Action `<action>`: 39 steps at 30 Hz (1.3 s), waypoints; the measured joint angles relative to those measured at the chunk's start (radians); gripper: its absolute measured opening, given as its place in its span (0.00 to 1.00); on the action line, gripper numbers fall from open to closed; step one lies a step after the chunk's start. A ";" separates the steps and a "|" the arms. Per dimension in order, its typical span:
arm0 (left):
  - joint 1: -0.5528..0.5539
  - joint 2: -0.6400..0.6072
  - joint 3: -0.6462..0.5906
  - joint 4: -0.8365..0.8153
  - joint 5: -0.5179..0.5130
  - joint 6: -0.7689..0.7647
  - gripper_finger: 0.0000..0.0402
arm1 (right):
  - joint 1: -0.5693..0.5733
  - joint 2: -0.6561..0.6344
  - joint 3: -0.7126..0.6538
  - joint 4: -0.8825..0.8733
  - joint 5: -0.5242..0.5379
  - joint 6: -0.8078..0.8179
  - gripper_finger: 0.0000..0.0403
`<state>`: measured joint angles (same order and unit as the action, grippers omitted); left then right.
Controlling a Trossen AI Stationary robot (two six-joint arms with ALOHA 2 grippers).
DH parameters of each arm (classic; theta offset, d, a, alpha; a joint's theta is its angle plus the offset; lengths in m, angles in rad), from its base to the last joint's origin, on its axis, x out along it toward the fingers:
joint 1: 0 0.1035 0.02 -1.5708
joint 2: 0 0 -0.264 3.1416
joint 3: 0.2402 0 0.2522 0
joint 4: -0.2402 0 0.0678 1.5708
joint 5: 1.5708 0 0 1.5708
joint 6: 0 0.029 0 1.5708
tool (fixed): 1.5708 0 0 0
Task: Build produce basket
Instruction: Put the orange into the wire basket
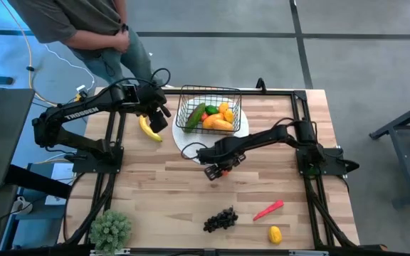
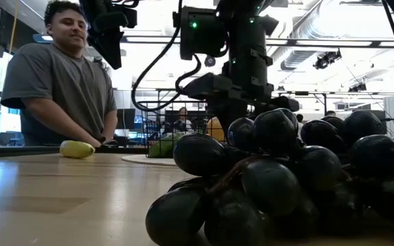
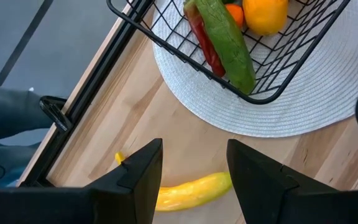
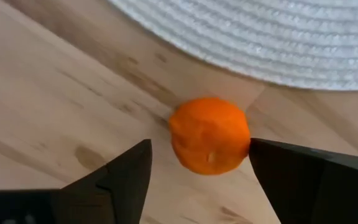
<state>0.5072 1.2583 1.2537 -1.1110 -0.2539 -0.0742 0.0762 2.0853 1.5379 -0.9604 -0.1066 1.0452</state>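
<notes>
Now | right end effector [image 4: 197,180] wide around orange [image 4: 209,134] (beside plate rim [image 4: 278,56])

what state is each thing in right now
basket: upright on the white mat, partly filled
banana: lying on the table, under the open left gripper
orange: on the table, between the open fingers of the right gripper
grapes: on the table, untouched
chili pepper: on the table, untouched
</notes>
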 joint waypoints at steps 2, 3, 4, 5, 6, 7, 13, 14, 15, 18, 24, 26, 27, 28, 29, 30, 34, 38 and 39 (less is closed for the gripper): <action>0.000 0.000 0.000 0.000 0.000 0.000 0.42 | 0.007 0.000 0.000 0.001 0.000 0.012 0.62; 0.000 0.000 0.000 0.000 0.000 0.000 0.42 | 0.011 0.000 0.000 0.000 0.002 0.019 0.62; 0.000 0.000 0.000 0.000 0.000 0.000 0.42 | 0.014 0.000 0.000 0.001 0.013 0.026 0.62; 0.000 0.000 0.000 0.000 0.000 0.000 0.42 | 0.017 0.000 0.000 0.001 0.035 0.033 0.62; 0.000 0.000 0.000 0.001 0.000 0.000 0.42 | 0.018 0.000 0.000 0.001 0.051 0.041 0.62; 0.000 0.000 0.000 0.001 0.000 0.000 0.42 | 0.019 0.000 0.000 0.001 0.056 0.051 0.62; 0.000 0.000 0.000 0.001 0.000 0.000 0.42 | 0.016 0.004 -0.001 0.002 0.042 0.054 0.56; 0.000 0.000 0.000 0.001 0.000 0.000 0.42 | 0.016 0.004 -0.008 0.014 0.042 0.055 0.55; 0.000 0.000 0.000 0.001 0.000 0.000 0.42 | 0.016 0.003 -0.018 0.029 0.041 0.057 0.53; 0.000 0.000 0.000 0.002 0.000 0.000 0.42 | 0.016 0.005 -0.041 0.038 0.011 0.058 0.49; 0.000 0.000 0.000 0.001 0.000 0.000 0.42 | 0.016 0.004 -0.046 0.042 -0.001 0.070 0.33; 0.000 0.000 0.000 0.002 0.000 0.000 0.42 | 0.016 0.003 -0.044 0.038 -0.004 0.042 0.27; 0.000 0.000 0.000 0.001 0.000 0.000 0.42 | 0.016 0.003 -0.037 0.030 -0.004 0.027 0.24; 0.000 0.000 0.000 0.001 0.000 0.000 0.42 | 0.016 0.003 -0.028 0.022 -0.003 0.011 0.22; 0.000 0.000 0.000 0.001 0.000 0.000 0.42 | 0.015 0.003 -0.016 0.016 -0.003 -0.006 0.21; 0.000 0.000 0.000 0.001 0.000 0.000 0.42 | 0.013 0.003 0.000 0.015 -0.002 -0.021 0.21; 0.000 0.000 0.000 0.001 0.008 0.000 0.42 | -0.004 0.003 0.072 -0.030 0.014 -0.110 0.21; 0.000 0.000 0.000 0.001 0.008 0.007 0.43 | -0.046 0.002 0.131 -0.107 0.047 -0.214 0.22; 0.000 0.000 0.000 0.001 0.008 0.013 0.44 | -0.056 0.002 0.149 -0.115 0.047 -0.244 0.21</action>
<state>0.5076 1.2583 1.2537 -1.1099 -0.2459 -0.0612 0.0200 2.0872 1.6871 -1.0754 -0.0600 0.8008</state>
